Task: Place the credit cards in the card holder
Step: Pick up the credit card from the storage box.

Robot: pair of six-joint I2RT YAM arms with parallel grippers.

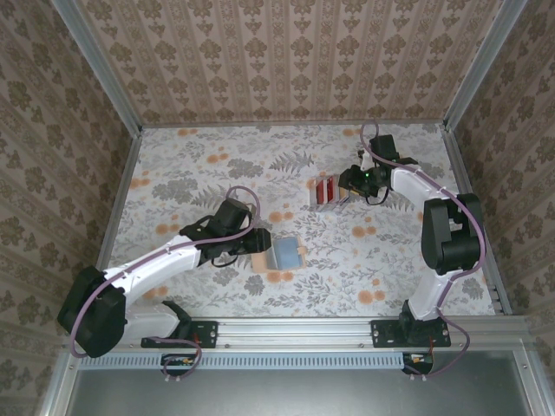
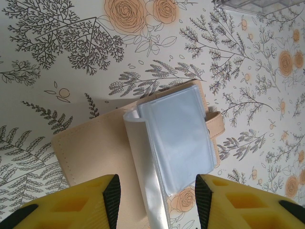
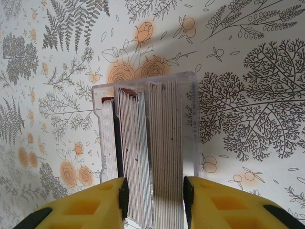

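The card holder (image 1: 279, 254) lies open on the flowered table, pinkish-tan cover (image 2: 90, 148) to the left and clear light-blue sleeves (image 2: 178, 133) to the right. My left gripper (image 1: 258, 242) hovers at its near edge, open (image 2: 157, 191), its pads astride a curled sleeve page and touching nothing. The credit cards (image 1: 324, 191) stand on edge in a clear box (image 3: 192, 119), red showing at their tops. My right gripper (image 1: 349, 192) straddles a thick stack of those cards (image 3: 162, 143). Its pads (image 3: 155, 195) sit right against both sides; whether they press is unclear.
Metal rails and patterned walls (image 1: 121, 130) bound the table on three sides. The clear box's corner (image 2: 257, 5) shows at the top of the left wrist view. Open tabletop (image 1: 199, 165) lies at the back left and between the two arms.
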